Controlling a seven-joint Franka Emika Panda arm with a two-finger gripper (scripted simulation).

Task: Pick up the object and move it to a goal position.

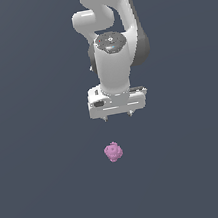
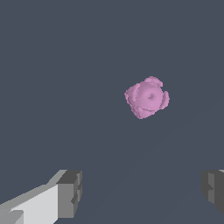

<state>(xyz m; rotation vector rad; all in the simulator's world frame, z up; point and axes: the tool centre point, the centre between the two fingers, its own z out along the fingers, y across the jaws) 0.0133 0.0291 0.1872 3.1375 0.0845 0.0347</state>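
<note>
Approaching: white end effector (image 1: pixel 117 116), jaws wide and empty, hangs apart from small pink-purple knobbly blob (image 1: pixel 113 152); next, centre over it and descend.

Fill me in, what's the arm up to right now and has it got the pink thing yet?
Not yet. The Panda arm's gripper is open and holds nothing. The pink-purple knobbly blob lies by itself on the dark surface, clear of the fingers. In the wrist view it sits ahead of the gap between them, not inside it. The pick-up hasn't begun, and no goal marker shows in either view.
</note>
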